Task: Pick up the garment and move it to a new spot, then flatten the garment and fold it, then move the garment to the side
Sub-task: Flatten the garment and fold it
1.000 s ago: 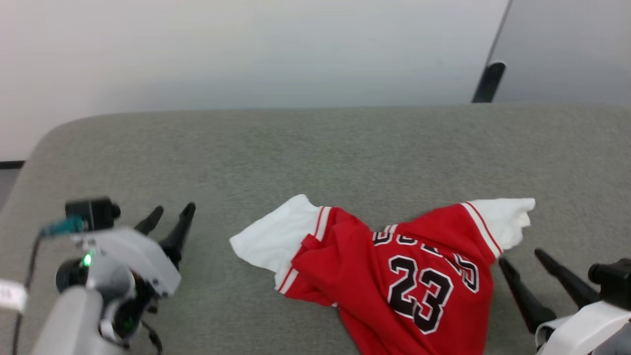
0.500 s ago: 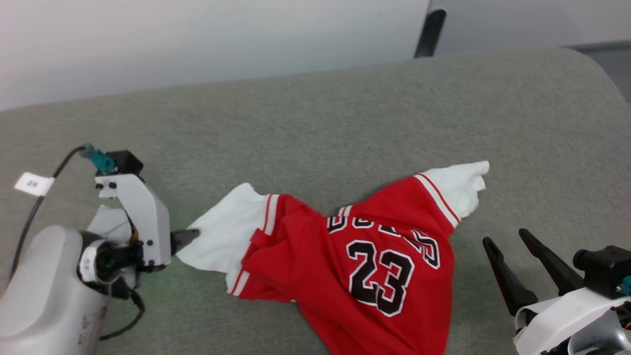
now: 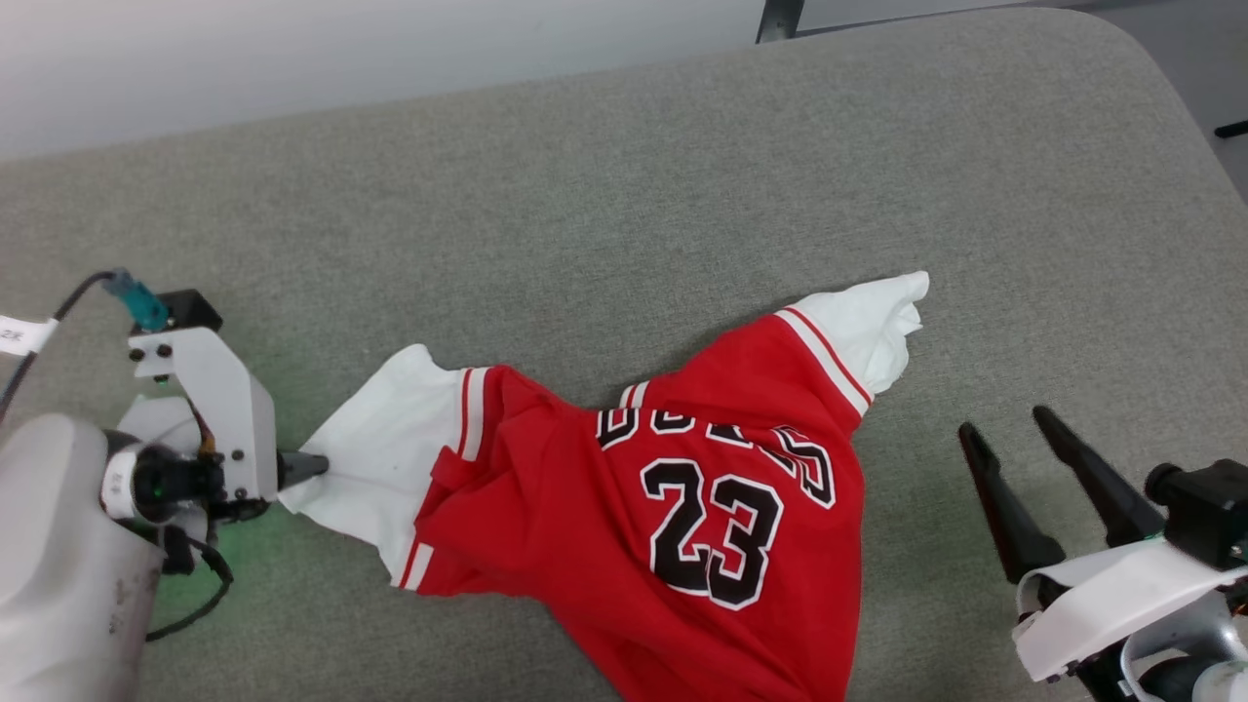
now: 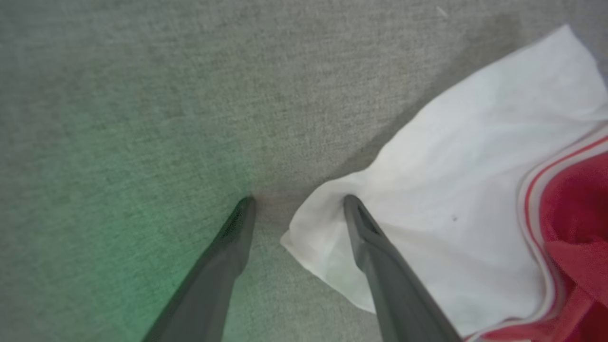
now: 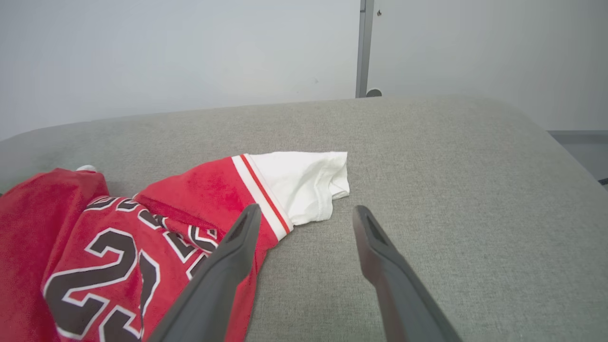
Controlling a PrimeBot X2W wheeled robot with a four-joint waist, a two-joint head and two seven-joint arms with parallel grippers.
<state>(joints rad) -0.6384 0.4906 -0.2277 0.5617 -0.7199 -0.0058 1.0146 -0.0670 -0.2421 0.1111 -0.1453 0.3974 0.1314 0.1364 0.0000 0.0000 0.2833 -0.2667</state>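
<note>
Fingers (image 4: 384, 266) of left gripper (image 4: 298, 202) spread apart, straddling a corner of the garment (image 3: 585, 546): one tip at the soft white sleeve, the other on the grey woven cushion (image 3: 585, 195). Crumpled red jersey lies mid-cushion. Right gripper (image 3: 1004, 421) open, empty, near the other sleeve.

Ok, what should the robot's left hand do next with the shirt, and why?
Probably close the left gripper. Its jaws stand open at the corner of a white sleeve of the red jersey, one finger on the cloth, the other on the grey padded surface, so closing should pinch that corner.
</note>
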